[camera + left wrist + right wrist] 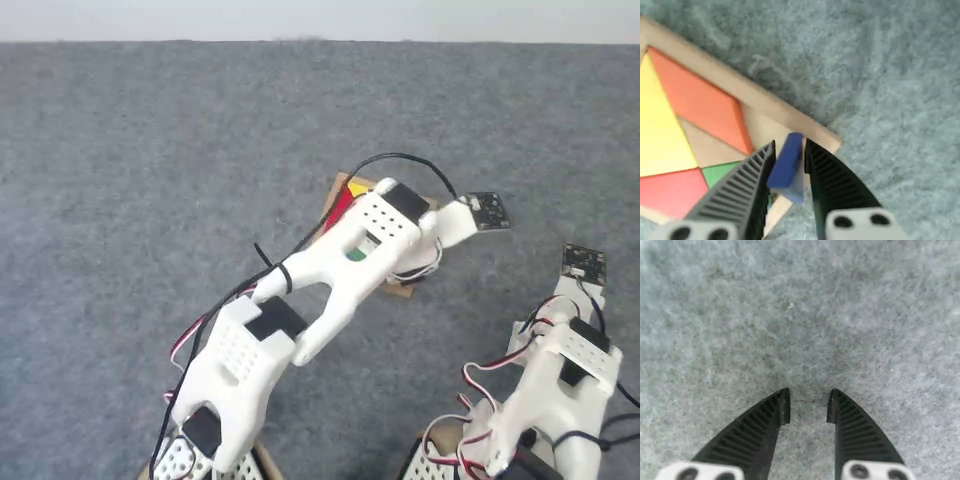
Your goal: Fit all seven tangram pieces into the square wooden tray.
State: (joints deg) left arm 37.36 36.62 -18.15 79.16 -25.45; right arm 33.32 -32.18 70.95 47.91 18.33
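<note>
My left gripper [789,147] is pinched nearly shut on the blue piece [785,165], holding it on edge at the tray's [765,102] corner, just beside the rim; inside the tray lie the orange piece [700,100], yellow piece [657,125], red piece [670,190] and green piece [720,172]; my right gripper [807,400] hangs partly open and empty over grey mat [790,300], apart from the tray.
</note>
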